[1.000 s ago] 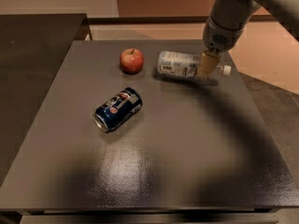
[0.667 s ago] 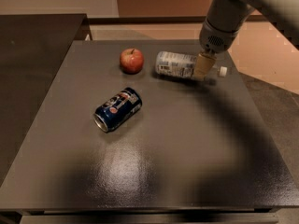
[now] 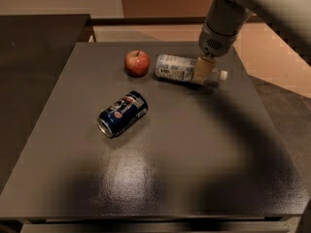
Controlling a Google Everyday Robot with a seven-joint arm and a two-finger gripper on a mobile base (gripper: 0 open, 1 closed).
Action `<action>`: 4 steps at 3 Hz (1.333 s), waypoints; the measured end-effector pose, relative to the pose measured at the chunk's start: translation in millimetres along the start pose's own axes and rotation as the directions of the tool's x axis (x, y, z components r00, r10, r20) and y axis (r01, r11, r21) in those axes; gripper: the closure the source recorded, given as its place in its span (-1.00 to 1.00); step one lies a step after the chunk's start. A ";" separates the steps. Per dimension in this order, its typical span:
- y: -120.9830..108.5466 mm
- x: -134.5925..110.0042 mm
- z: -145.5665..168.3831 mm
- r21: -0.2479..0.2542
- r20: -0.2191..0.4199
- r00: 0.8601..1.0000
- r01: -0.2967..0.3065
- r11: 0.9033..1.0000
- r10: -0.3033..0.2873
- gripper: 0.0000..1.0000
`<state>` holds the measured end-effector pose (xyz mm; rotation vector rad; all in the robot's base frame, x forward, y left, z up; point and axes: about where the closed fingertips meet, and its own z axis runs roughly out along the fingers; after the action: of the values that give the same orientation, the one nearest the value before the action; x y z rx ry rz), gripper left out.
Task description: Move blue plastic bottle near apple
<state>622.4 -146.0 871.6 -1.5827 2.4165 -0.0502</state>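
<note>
The blue plastic bottle point(image 3: 174, 68) lies on its side at the back of the dark table point(image 3: 160, 178), white cap pointing right. The red apple point(image 3: 137, 62) stands just left of the bottle's base, a small gap between them. My gripper point(image 3: 202, 71) comes down from the upper right. Its beige fingers are opening at the bottle near the neck.
A dark blue soda can point(image 3: 122, 114) lies on its side in front of the apple, left of the table's middle. A dark counter point(image 3: 39, 38) adjoins the table at the left. The floor drops away to the right of the table.
My gripper has moved left and the bottle with it, so the bottle's base is now closer to the apple. The apple and can have not moved.
</note>
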 end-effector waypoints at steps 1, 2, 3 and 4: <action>0.7 -4.1 4.5 -0.007 -0.001 1.000 0.001 1.000 -0.001 0.17; 0.5 -8.0 5.6 -0.003 0.002 1.000 0.002 1.000 -0.002 -0.28; 0.6 -8.3 7.4 -0.004 0.001 1.000 0.003 1.000 -0.003 -0.76; 0.6 -8.8 9.0 -0.005 0.001 1.000 0.004 1.000 -0.004 -1.00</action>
<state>627.2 -136.7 864.4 -1.5891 2.4144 -0.0436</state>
